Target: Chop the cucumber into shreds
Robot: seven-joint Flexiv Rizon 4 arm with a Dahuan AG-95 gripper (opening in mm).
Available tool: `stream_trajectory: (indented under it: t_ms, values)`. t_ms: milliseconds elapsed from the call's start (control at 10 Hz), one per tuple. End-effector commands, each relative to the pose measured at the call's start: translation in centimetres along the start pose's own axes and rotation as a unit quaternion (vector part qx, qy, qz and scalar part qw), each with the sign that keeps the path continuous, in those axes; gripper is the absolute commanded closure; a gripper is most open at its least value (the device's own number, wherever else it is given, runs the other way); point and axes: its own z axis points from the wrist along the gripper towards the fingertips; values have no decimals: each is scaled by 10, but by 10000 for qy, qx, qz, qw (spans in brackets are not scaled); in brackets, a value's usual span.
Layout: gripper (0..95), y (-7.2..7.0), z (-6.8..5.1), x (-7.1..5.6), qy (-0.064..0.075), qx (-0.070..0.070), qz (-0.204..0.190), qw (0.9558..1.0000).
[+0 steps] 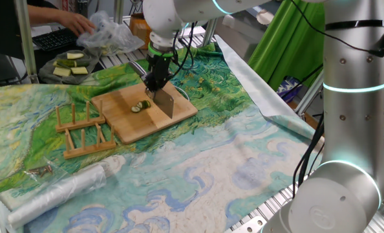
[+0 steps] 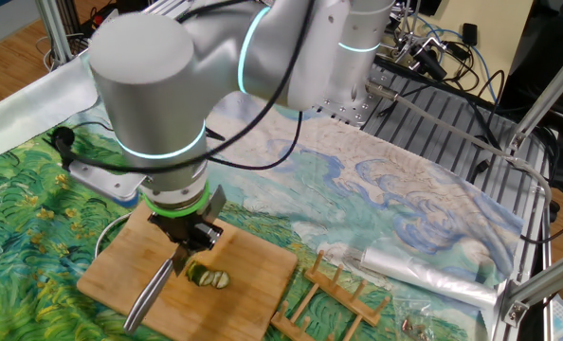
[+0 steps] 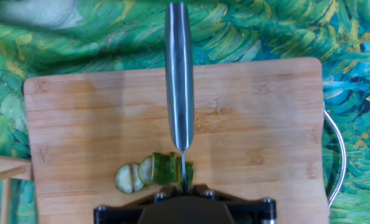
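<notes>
The cucumber [image 1: 141,107] lies on the wooden cutting board [image 1: 124,120] as a dark green stub with a few thin round slices fallen beside it. My gripper [image 1: 157,79] is shut on a knife [image 1: 165,103] and stands right above the stub. In the hand view the knife [image 3: 179,81] points away along the board [image 3: 79,124], its blade edge held clear of the cucumber stub [image 3: 166,169], with cut slices [image 3: 129,178] to the left. In the other fixed view the gripper [image 2: 192,237] holds the knife [image 2: 150,292] down next to the cucumber [image 2: 208,277].
A wooden rack [image 1: 82,129] stands left of the board. A plate with pale yellow-green chunks [image 1: 69,68] sits at the back left, next to a person's hand and a plastic bag [image 1: 108,35]. A rolled plastic sheet [image 1: 56,191] lies front left. A metal ring [image 3: 339,155] sticks out from under the board's right edge.
</notes>
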Motion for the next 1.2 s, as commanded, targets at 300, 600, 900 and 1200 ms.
stream_trajectory:
  t_ms: [300, 600, 900, 1200]
  values:
    - [950, 31, -35, 4, -2, 106, 213, 9997]
    - [950, 61, -60, 5, 45, 198, 279, 9994]
    - [950, 89, -73, -2, 116, 280, 383, 9988]
    - [950, 109, -66, -10, 124, 273, 532, 9981]
